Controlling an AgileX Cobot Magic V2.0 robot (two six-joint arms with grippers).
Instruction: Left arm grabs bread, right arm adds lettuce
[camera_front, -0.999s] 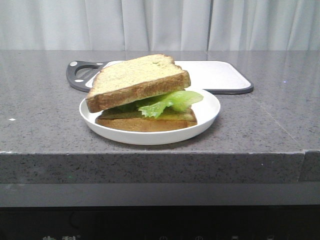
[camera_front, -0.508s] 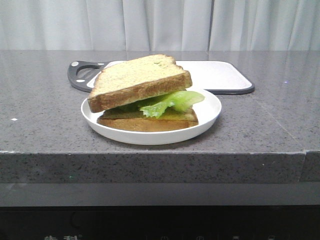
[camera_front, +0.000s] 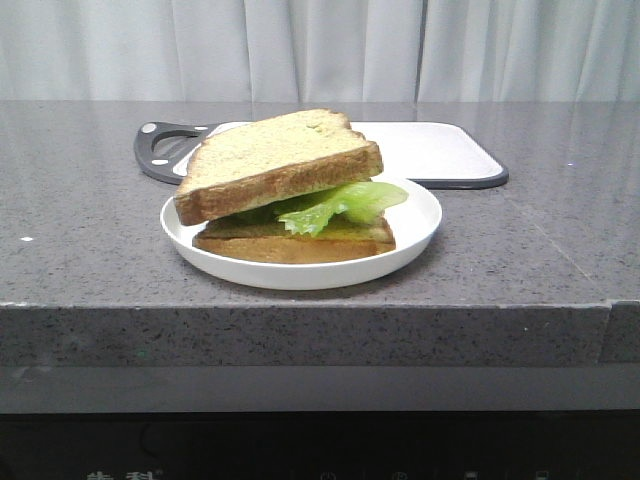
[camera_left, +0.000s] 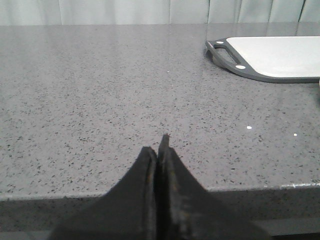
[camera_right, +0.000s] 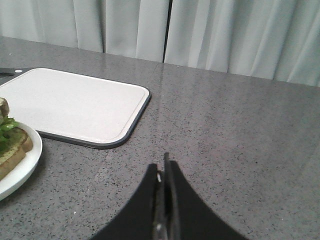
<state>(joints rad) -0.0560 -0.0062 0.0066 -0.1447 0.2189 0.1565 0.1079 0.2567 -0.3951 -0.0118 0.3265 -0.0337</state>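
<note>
A thick slice of bread lies tilted on top of a green ruffled lettuce leaf, which rests on a thinner slice in a white plate. No gripper touches the stack, and neither gripper appears in the front view. My left gripper is shut with nothing in it, over the bare counter near its front edge. My right gripper is also shut and empty, over the counter to the right of the plate; a bit of lettuce shows at that view's edge.
A white cutting board with a dark rim and handle lies behind the plate; it also appears as the board and the board. The grey speckled counter ends at a front edge. Pale curtains hang behind.
</note>
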